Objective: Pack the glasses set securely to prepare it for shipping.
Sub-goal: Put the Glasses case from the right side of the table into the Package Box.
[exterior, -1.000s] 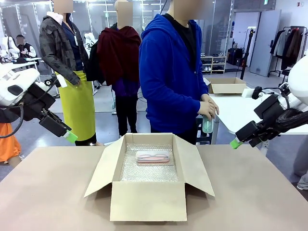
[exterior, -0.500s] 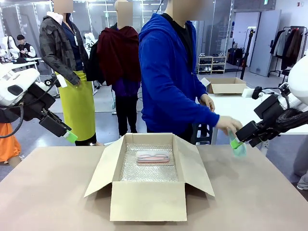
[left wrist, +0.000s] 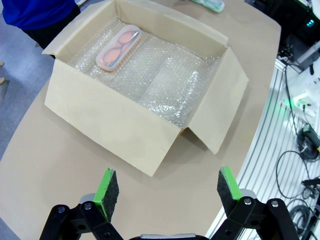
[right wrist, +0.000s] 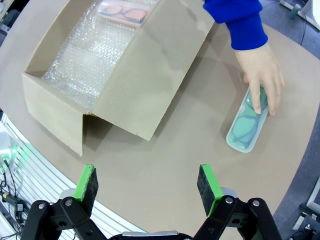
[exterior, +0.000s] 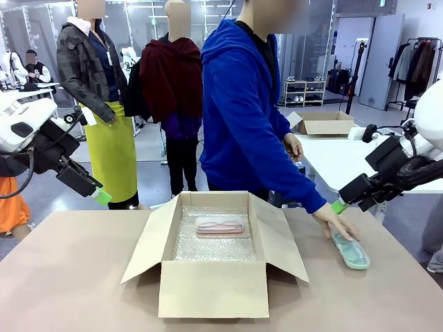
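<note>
Front view: the pink case (exterior: 219,225) lies flat on bubble wrap (exterior: 208,247) inside an open box (exterior: 213,290) on the desk (exterior: 76,277). Right of the box, a person's hand (exterior: 338,223) touches the green case (exterior: 350,252), which lies on the desk.

Left wrist view: the left tool (left wrist: 165,187) hangs wide and empty above the box.

Right wrist view: the right tool (right wrist: 147,184) hangs wide and empty near the green case.

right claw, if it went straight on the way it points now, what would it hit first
The right claw would likely meet bare table right at the corner of the box flap; it might clip the flap, depth is unclear. The green case lies off to one side.
</note>
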Controlling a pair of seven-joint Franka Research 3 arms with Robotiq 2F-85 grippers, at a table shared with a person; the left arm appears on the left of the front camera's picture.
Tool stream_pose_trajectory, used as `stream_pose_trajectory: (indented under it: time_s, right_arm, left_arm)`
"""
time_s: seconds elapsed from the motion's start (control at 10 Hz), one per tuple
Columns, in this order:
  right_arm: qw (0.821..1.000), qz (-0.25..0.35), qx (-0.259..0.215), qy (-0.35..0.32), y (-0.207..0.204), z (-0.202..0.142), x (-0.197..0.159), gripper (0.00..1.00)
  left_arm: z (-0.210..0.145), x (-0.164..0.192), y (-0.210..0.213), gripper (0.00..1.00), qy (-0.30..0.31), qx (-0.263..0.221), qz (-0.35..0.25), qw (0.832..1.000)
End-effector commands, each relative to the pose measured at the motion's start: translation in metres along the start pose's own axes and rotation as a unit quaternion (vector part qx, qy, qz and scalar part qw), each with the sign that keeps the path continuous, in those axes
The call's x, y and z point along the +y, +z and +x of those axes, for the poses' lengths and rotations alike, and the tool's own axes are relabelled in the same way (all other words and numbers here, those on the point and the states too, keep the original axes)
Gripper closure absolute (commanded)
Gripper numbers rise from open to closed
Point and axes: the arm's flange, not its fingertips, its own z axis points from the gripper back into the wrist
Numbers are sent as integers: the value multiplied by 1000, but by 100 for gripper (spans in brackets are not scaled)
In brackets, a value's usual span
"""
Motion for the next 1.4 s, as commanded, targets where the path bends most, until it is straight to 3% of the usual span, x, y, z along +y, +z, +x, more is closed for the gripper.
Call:
stream_pose_trajectory:
  time_s: [0.0, 0.5, 0.8, 1.3]
  right_arm:
    - [1000, -3, -4, 11, -2, 0, -2, 0]
    - [1000, 0, 0, 0, 0, 0, 0, 0]
    - [990, -79, 52, -100, -13, 27, -20, 0]
    - [971, -143, 96, -168, -63, 70, -61, 0]
  left_arm:
    - [-1, 2, 2, 0, -9, -8, -8, 1000]
    - [-1, 2, 2, 0, -9, -8, -8, 1000]
    - [-1, 2, 2, 0, -9, -8, -8, 1000]
    - [-1, 2, 2, 0, -9, -8, -8, 1000]
